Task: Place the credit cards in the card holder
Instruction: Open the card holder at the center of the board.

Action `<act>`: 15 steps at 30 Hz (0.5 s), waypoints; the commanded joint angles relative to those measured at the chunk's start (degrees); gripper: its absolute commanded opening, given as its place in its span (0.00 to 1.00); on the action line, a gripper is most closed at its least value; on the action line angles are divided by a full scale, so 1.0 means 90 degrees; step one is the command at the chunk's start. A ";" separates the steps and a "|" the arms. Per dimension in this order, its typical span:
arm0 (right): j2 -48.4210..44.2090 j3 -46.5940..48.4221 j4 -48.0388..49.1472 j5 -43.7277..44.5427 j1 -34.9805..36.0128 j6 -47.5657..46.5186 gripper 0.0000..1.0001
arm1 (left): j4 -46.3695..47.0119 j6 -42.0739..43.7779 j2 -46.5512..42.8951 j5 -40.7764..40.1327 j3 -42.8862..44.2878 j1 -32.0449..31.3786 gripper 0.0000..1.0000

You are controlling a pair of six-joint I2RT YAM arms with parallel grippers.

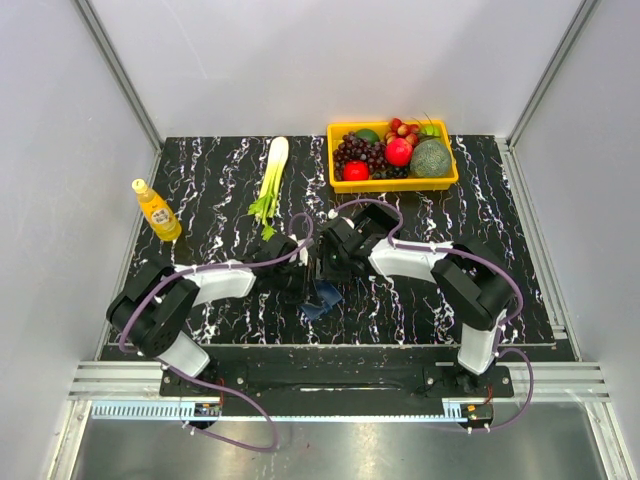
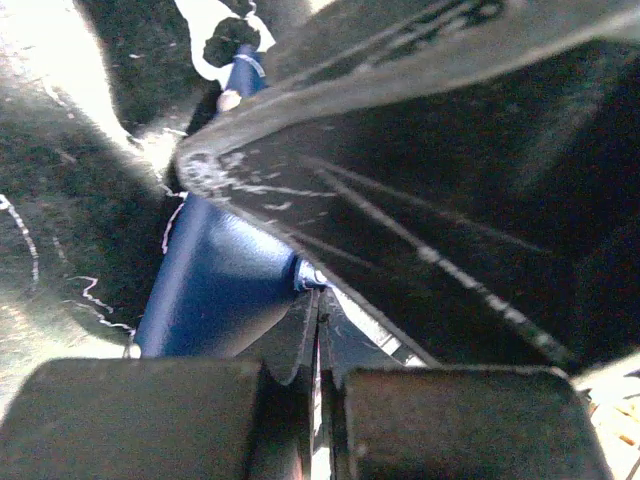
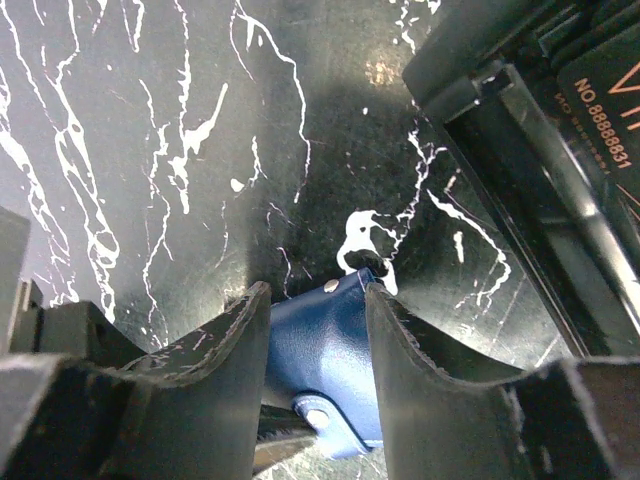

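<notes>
a black marble-look table point(image 1: 480, 200) with white veins fills the floor of a plain white-walled cell; its surface is glossy and flat. the card holder point(image 1: 322, 298) lies near the table's middle, toward the near edge, just where the two arms meet. in the right wrist view the right claw point(image 3: 316, 300) straddles the card holder point(image 3: 320, 360). its two dark, scuffed fingers point(image 3: 220, 370) press against either side of the smooth blue leather-like flap, so it is clamped on it. two small metal studs show on that flap. in the left wrist view the left claw point(image 2: 317, 300) has its fingers brought together to a hairline slit. the card holder point(image 2: 215, 290) runs right up to their tips, and they seem to pinch a thin edge of it, though the view is dark and close. a black tray point(image 3: 470, 90) sits just beside the card holder on its far right, hard-edged and rectangular, with a dark card point(image 3: 610, 110) bearing a printed number inside. open tabletop lies to the left and beyond. a yellow basket point(image 1: 395, 185) of fruit stands at the far edge, well apart. a celery stalk point(image 1: 272, 180) lies to its left, and a yellow bottle point(image 1: 157, 212) is near the left edge.
</notes>
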 commanded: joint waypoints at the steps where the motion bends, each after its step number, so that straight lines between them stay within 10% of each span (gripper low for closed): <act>1: 0.0596 -0.0418 -0.0398 -0.0505 0.0388 0.0219 0.49 | 0.0612 0.0079 0.0091 -0.1371 0.0174 -0.0115 0.00; 15: 0.0021 -0.0945 -0.0545 -0.0193 0.0388 0.0346 0.47 | -0.0930 0.1045 -0.0593 -0.3051 0.0545 0.0069 0.00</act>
